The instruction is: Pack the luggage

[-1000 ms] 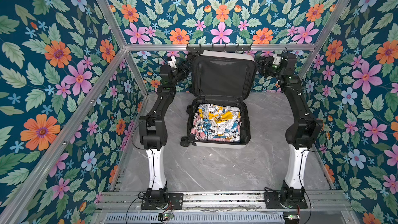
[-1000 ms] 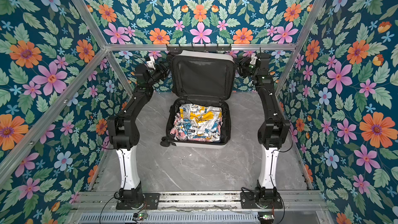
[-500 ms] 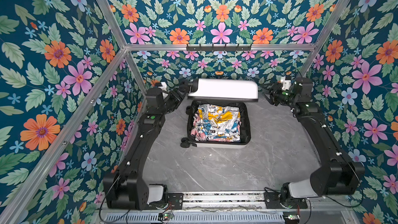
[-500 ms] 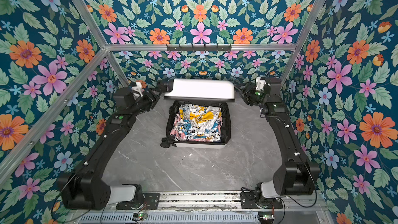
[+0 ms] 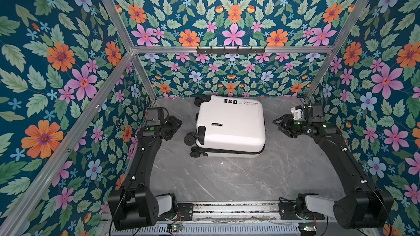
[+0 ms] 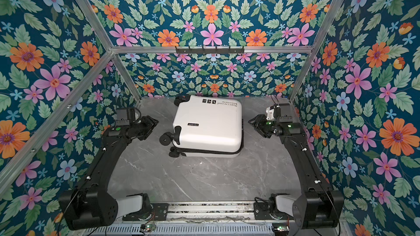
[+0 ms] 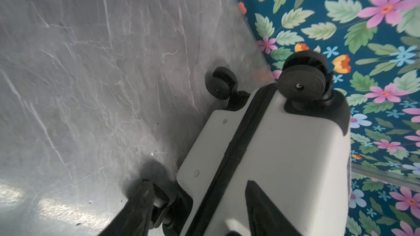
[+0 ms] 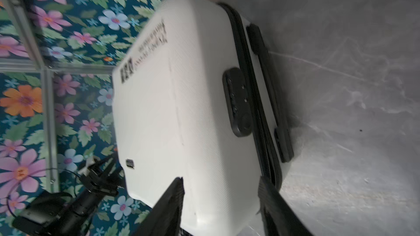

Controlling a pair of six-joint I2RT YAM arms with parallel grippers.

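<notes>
Three floral walls [image 5: 227, 19] surround a grey marbled tabletop [image 5: 227, 178] holding luggage [image 5: 229, 126].

A flat grey stone-look table [image 5: 227, 178] lies below. Blue paper walls with big flowers and leaves [image 5: 56, 64] stand around it. A thin black hook bar [image 5: 230, 50] hangs at the back.

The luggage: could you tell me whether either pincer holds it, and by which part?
Nothing is held: the left pincer and the right pincer stand open beside the luggage, clear of it.
</notes>
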